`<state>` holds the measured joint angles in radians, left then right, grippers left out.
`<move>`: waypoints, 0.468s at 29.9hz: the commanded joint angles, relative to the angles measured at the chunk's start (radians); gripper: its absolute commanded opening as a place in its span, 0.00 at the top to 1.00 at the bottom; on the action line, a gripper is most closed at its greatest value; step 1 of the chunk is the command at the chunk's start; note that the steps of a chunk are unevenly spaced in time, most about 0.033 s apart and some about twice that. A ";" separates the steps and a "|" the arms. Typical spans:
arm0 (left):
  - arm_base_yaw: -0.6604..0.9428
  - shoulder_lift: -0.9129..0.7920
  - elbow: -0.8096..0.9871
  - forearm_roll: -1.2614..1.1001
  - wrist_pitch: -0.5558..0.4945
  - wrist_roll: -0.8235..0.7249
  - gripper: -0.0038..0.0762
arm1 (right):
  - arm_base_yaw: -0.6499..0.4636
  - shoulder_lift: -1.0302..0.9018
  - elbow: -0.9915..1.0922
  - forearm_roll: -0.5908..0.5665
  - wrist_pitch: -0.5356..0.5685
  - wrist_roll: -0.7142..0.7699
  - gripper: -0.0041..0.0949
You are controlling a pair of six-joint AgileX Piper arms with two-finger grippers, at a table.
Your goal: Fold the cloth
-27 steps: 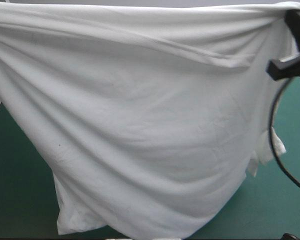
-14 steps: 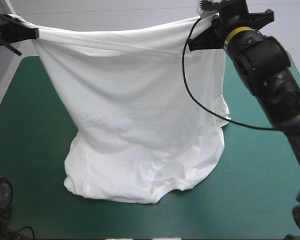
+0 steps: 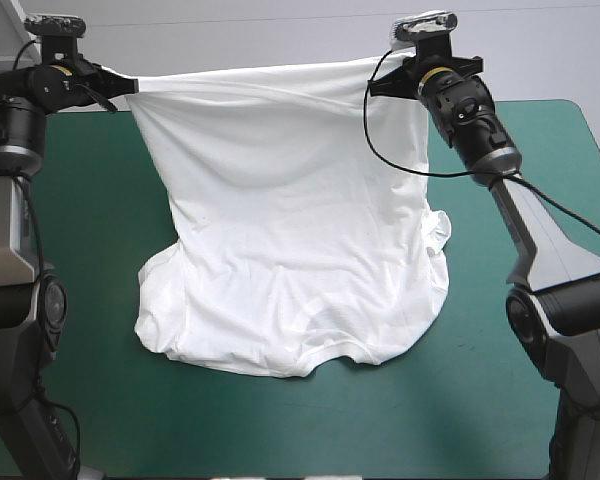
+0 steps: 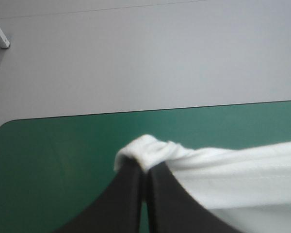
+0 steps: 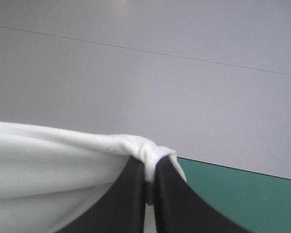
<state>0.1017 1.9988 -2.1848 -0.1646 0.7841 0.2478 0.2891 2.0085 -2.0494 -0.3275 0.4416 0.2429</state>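
Observation:
The white T-shirt (image 3: pixel 290 220) hangs stretched between both grippers above the far half of the teal-green table (image 3: pixel 540 400). Its lower part lies crumpled on the cover near the middle. My left gripper (image 3: pixel 128 84) is shut on one upper corner at the far left. My right gripper (image 3: pixel 385 70) is shut on the other upper corner at the far right. In the left wrist view the black fingers (image 4: pixel 131 194) pinch a bunched knob of T-shirt (image 4: pixel 150 150). The right wrist view shows the same pinch, the T-shirt (image 5: pixel 63 165) running off to one side of the gripper (image 5: pixel 150 189).
The table's far edge (image 4: pixel 136 111) runs just beyond the left gripper. Bare teal-green cover lies at the left (image 3: pixel 80 230), at the right and along the near edge.
Both grippers have carried the T-shirt away from the camera toward the table's far edge and lower. More of the T-shirt's bottom now rests on the cover.

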 commanded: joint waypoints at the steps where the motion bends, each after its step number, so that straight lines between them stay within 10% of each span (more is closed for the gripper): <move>1: -0.003 0.050 -0.024 -0.064 -0.177 -0.008 0.96 | -0.019 0.021 -0.028 -0.018 -0.192 -0.003 0.98; 5: -0.012 0.164 -0.024 -0.163 -0.284 0.015 0.85 | -0.027 0.118 -0.028 -0.018 -0.265 0.004 0.84; 11: -0.043 0.224 -0.024 -0.166 -0.280 0.085 0.25 | -0.049 0.156 -0.031 -0.002 -0.279 0.000 0.17; 14: -0.048 0.186 -0.035 -0.163 -0.190 0.083 0.16 | -0.048 0.095 -0.036 0.002 -0.140 0.000 0.03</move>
<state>0.0632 2.2959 -2.1715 -0.3098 0.5968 0.3252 0.2482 2.2389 -2.0482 -0.3244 0.2779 0.2438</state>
